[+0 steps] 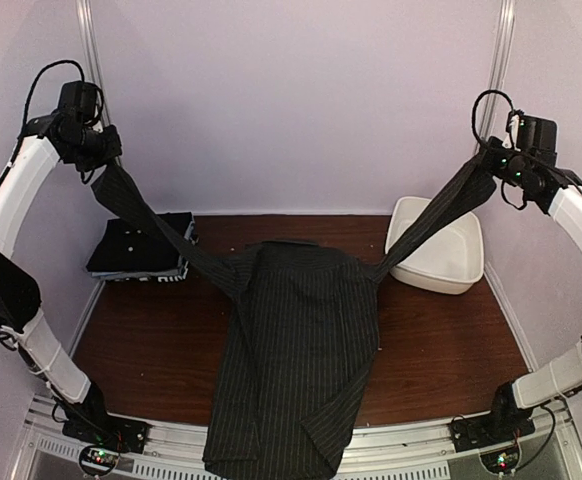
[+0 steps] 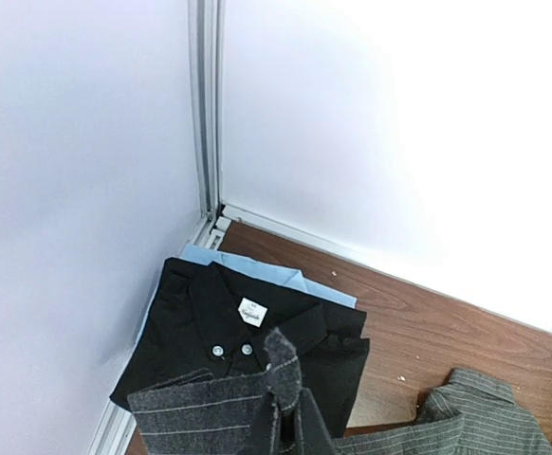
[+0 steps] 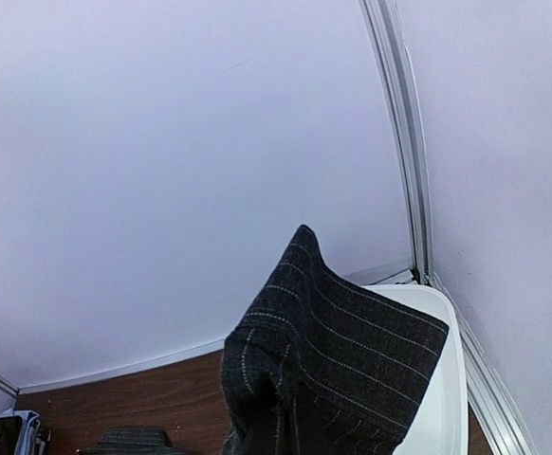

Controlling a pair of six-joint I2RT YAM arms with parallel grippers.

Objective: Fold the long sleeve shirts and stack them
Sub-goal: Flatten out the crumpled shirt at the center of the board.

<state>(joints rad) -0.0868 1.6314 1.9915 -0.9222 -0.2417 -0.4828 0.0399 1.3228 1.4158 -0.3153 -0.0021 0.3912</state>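
Observation:
A charcoal pinstriped long sleeve shirt (image 1: 296,350) lies spread in the middle of the table, its hem hanging over the near edge. Both sleeves are pulled taut and up to the sides. My left gripper (image 1: 99,158) is raised at the far left and shut on the left sleeve's cuff (image 2: 224,409). High at the far right, my right gripper (image 1: 493,172) is shut on the right sleeve's end (image 3: 338,365). The cloth partly hides the fingers in both wrist views. A folded black long sleeve shirt (image 2: 248,336) with white collar buttons lies in the far left corner (image 1: 141,248).
The folded black shirt rests on a light blue folded garment (image 2: 266,272) by the left wall. A white plastic tub (image 1: 441,250) stands at the far right, under the raised right sleeve (image 3: 442,398). Brown tabletop (image 1: 441,340) shows on either side of the spread shirt.

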